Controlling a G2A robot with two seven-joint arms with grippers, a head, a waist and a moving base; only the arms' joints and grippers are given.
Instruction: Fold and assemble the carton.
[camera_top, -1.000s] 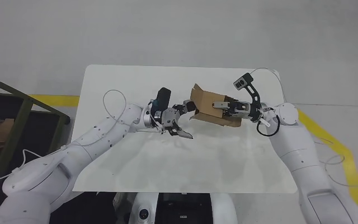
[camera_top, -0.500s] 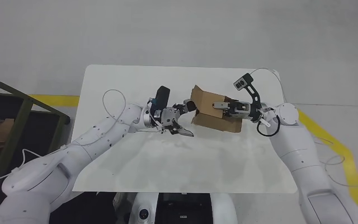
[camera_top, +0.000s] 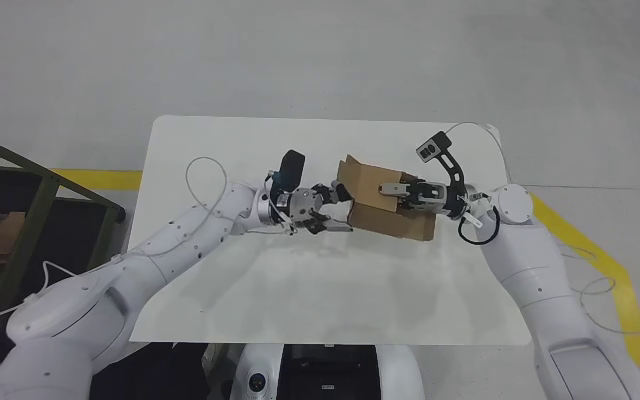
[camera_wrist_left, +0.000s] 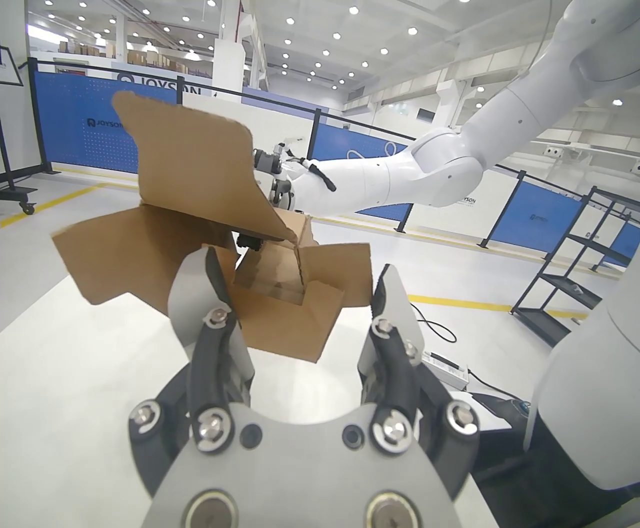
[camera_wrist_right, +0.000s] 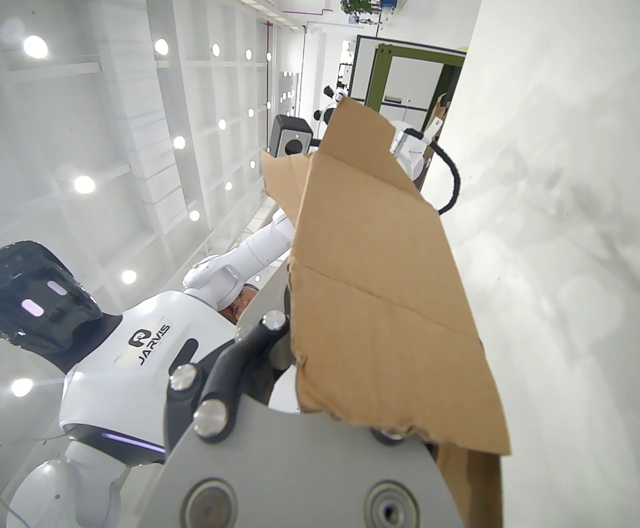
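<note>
The brown corrugated cardboard carton (camera_top: 385, 205), only partly squared up, is held on its side in the air above the middle of the white tabletop (camera_top: 250, 290), between the two arms. Its open end faces the left hand (camera_top: 322, 200), with the flaps splayed in different directions.

The right hand (camera_top: 408, 190) is clamped on one wall of the carton at the far end. The left hand's fingers stand apart right at the open end, one to each side of the lower flap (camera_wrist_left: 290, 325) and, as far as I can tell, gripping nothing. The broad upper flap (camera_wrist_left: 190, 170) juts out above them.

The main risk looks like the single-wall grip. A firm push from the left hand on a flap could swing the carton around that pinch, tear the thin edge or slide it free. A finger catching the edge of the lower flap instead of its face could crumple it rather than fold it along the crease. Closing the flaps in the wrong order could also leave one trapped outside.
</note>
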